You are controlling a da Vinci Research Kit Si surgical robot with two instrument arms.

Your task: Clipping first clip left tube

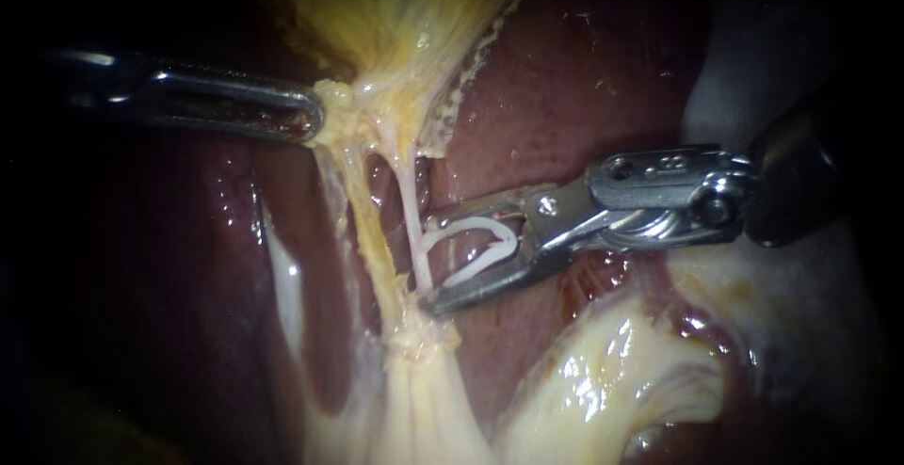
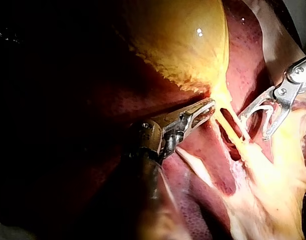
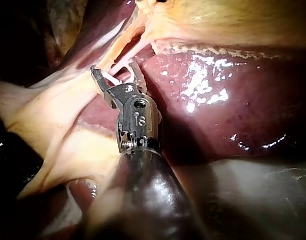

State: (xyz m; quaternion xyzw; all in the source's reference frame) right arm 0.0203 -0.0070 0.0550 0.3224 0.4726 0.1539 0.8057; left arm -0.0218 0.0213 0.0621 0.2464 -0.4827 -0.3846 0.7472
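The right instrument [image 3: 115, 75] is reaching forward from its dark shaft, its metal wrist catching the light. Its jaws are standing apart and holding a white clip [image 3: 113, 78] between them. A pale tube [image 3: 138, 52] is running from the yellow gallbladder [image 3: 217, 20] towards the mouth of the jaws. The dark red liver [image 3: 217, 110] is glistening beside the instrument, and pale tissue [image 3: 48, 115] is spreading on its other side.

The liver [image 1: 584, 88] carries the yellow gallbladder [image 1: 395, 4].

Lit centre, dark edges, wet glare on liver [image 3: 227, 125]
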